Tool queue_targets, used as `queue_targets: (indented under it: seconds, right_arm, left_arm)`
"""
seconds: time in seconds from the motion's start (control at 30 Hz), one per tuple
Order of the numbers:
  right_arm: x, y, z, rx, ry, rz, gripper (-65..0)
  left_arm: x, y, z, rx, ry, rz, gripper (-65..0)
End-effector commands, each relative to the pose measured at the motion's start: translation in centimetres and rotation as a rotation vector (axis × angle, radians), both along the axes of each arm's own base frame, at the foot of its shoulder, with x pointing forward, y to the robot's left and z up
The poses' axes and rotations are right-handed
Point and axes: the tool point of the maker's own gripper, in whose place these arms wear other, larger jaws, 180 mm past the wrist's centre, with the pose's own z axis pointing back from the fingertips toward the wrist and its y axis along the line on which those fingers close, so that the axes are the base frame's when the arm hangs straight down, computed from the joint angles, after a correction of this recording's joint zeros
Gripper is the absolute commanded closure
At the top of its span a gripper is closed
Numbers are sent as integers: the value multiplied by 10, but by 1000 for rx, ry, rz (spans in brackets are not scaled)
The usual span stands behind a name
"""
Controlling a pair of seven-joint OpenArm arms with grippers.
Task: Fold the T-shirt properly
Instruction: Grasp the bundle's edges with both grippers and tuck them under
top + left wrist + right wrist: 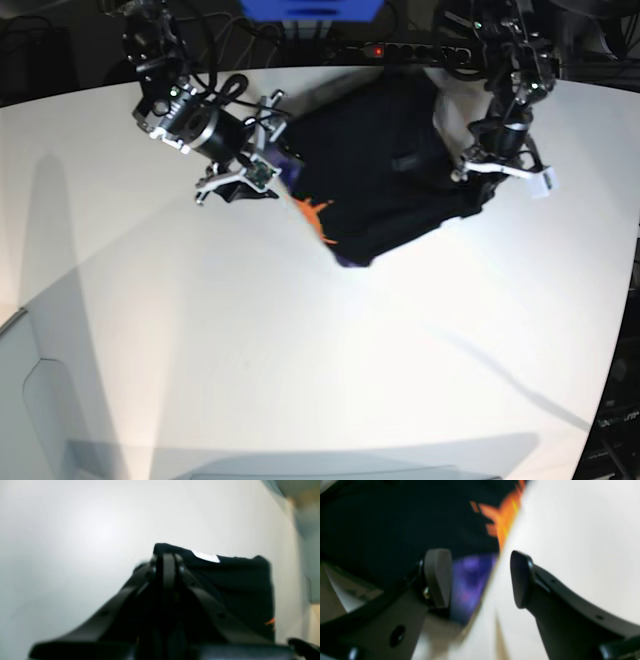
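The black T-shirt [385, 170] lies bunched at the back middle of the white table [300, 350], with its orange-and-purple print [322, 222] at the near left edge. In the left wrist view the shirt [240, 585] shows a white tag [206, 556]. My left gripper [168, 561] is shut, pinching black cloth at the shirt's corner; in the base view it [465, 192] is at the shirt's right side. My right gripper [478, 578] is open and straddles the shirt's printed edge [470, 575], with orange print [502, 512] beyond. In the base view it [278, 150] is at the shirt's left side.
A power strip [420, 48] and cables run along the table's back edge, with a blue object [310, 8] behind them. The table's curved edge drops off at the right [632, 300] and front left [15, 320].
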Motion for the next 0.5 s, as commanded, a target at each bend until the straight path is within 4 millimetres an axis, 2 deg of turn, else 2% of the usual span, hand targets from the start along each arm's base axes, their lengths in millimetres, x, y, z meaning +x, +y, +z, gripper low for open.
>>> queue_targets:
  seconds: [0.0, 0.17, 0.37, 0.47]
  right_arm:
    - [2, 6, 12, 44, -30, 18, -377]
    - [2, 6, 12, 44, -30, 18, -377]
    - [2, 7, 12, 45, -30, 18, -377]
    - [4, 11, 15, 60, -33, 13, -377]
  left_arm:
    - [7, 2, 7, 0, -34, 4, 0]
    - [11, 6, -8, -21, -4, 21, 0]
    - [2, 8, -27, -38, 47, 33, 0]
    - [-4, 8, -29, -34, 60, 30, -20]
